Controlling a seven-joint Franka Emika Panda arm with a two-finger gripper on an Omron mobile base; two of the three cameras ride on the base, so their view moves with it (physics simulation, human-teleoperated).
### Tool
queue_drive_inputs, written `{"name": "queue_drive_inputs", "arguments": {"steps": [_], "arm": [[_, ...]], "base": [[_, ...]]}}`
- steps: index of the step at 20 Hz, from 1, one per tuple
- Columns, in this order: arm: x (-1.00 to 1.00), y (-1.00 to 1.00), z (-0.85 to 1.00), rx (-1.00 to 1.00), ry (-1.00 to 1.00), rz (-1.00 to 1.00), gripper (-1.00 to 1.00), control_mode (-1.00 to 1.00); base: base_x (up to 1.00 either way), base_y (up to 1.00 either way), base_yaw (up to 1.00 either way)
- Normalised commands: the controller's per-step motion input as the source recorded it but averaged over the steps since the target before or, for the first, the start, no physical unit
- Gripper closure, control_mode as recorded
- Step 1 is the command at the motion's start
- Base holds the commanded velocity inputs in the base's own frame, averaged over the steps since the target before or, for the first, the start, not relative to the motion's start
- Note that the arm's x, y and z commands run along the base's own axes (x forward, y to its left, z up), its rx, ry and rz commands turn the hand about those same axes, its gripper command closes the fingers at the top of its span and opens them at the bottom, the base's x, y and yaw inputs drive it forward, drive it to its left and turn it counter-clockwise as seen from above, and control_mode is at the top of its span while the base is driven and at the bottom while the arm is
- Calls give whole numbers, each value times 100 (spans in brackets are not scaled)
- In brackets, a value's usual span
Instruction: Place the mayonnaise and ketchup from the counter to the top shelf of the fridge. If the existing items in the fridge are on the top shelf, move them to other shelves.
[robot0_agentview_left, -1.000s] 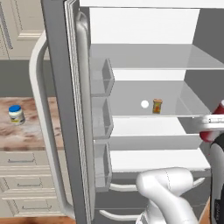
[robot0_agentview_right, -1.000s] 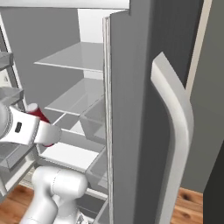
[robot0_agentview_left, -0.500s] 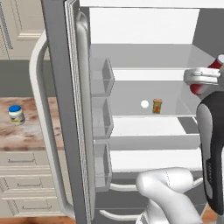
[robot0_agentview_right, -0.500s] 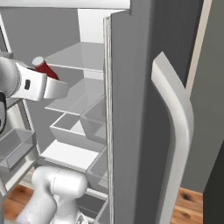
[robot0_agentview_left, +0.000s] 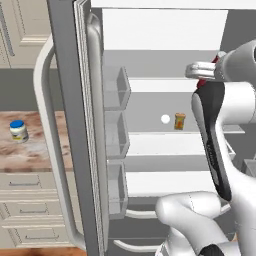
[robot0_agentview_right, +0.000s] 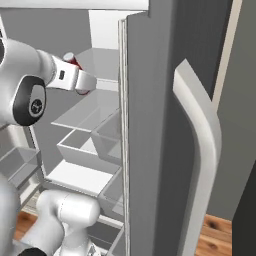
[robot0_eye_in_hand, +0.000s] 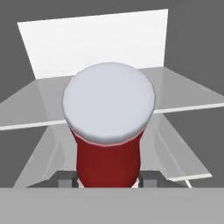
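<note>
Hand view: ketchup bottle (robot0_eye_in_hand: 108, 131) is clenched in the hand (robot0_eye_in_hand: 107, 179), raised before the fridge's top shelf (robot0_eye_in_hand: 183, 100) — it should be carried level and set well inside; mayonnaise jar (robot0_agentview_left: 18, 131) is out of view.

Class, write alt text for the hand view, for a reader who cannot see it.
A red ketchup bottle with a white cap, seen cap-first, is gripped around its middle by the gripper. Beyond it lie the fridge's glass shelves and white back wall.
</note>
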Motion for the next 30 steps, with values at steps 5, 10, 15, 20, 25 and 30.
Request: {"name": "queue_drive_inputs", "arguments": {"steps": [5, 10, 15, 20, 25, 30], "arm": [[100, 0, 0, 0, 17, 0, 100, -100], [96, 0, 0, 0, 5, 0, 100, -100], [56, -1, 0, 0, -5, 0, 100, -100], [40, 0, 0, 1, -6, 0, 100, -100], [65, 0, -1, 0, 0, 0, 100, -100], [70, 0, -15, 0, 3, 0, 100, -100]], "base": [[0, 0, 0], [0, 0, 0], [0, 0, 0], [0, 0, 0], [0, 0, 0], [0, 0, 0]]}}
